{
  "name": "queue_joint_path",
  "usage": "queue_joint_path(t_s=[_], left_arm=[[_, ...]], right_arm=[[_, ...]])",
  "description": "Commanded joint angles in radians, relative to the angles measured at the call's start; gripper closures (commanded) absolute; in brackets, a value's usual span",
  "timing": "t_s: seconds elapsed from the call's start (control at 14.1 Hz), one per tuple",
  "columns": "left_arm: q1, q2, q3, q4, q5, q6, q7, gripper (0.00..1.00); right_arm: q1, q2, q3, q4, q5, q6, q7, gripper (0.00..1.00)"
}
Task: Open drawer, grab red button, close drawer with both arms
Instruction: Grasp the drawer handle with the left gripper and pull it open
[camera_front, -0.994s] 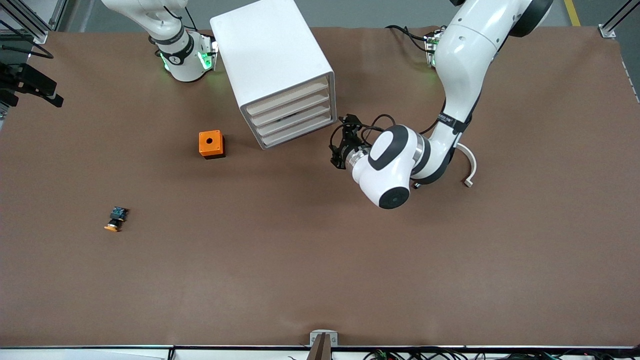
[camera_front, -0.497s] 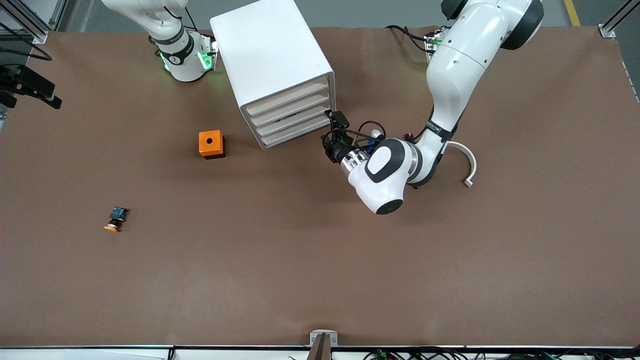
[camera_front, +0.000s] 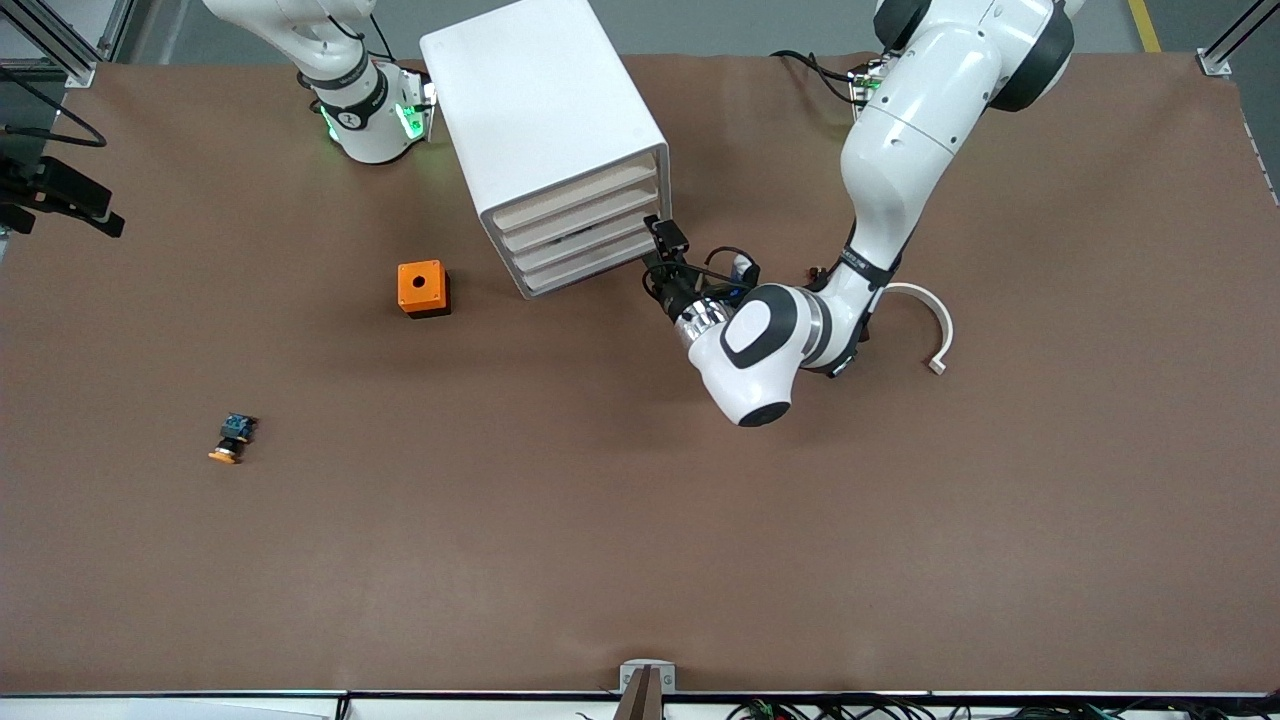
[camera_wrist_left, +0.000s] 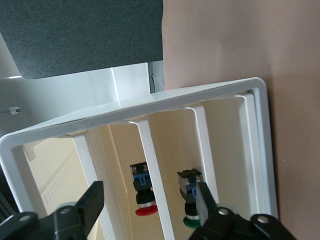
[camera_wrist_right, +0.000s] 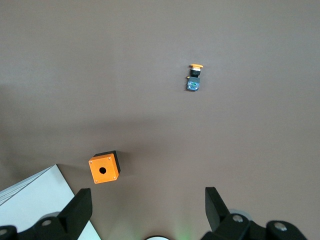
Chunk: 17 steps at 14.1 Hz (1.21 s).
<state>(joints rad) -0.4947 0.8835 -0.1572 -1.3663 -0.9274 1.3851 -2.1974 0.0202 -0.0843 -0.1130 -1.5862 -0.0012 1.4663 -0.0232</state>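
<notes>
Roughly in order: a yellow-cap button (camera_front: 231, 439) lies loose near the right arm's end, not the target, so it's left alone. The cube (camera_front: 422, 288) sits beside the cabinet (camera_front: 545, 110). The right gripper (camera_wrist_right: 147, 200) waits high over that area, fingers wide apart, prob. kept clear for the grab. The button (camera_wrist_left: 144, 192) lies inside the cabinet, in the slot next to a green-cap one (camera_wrist_left: 189, 202); no drawer pulled out yet. The left gripper (camera_front: 655, 245) is at the drawer fronts, fingers apart, likely to pull. A white curved part (camera_front: 935, 320) lies unused by the left arm.
</notes>
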Motion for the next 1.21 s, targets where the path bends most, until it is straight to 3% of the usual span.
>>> queue_joint_path(t_s=[0.0,0.21,0.78,1.14], left_arm=[[-0.018,0.014,-0.007,0.000,-0.021,-0.012,-0.015,0.43],[-0.039,0.020,-0.008,-0.007,-0.019,-0.012,-0.008,0.52],[-0.068,0.020,-0.030,-0.049,-0.021,-0.026,0.028,0.53],[-0.077,0.020,-0.047,-0.057,-0.021,-0.028,0.067,0.63]], right_arm=[[-0.016,-0.002,-0.005,0.015,-0.003,-0.011,-0.004,0.00],[-0.006,-0.003,0.001,0.011,-0.003,-0.020,-0.004,0.00],[0.029,-0.008,0.013,0.011,-0.019,-0.011,0.011,0.00],[0.029,-0.006,0.013,0.019,-0.020,-0.004,-0.001,0.00]])
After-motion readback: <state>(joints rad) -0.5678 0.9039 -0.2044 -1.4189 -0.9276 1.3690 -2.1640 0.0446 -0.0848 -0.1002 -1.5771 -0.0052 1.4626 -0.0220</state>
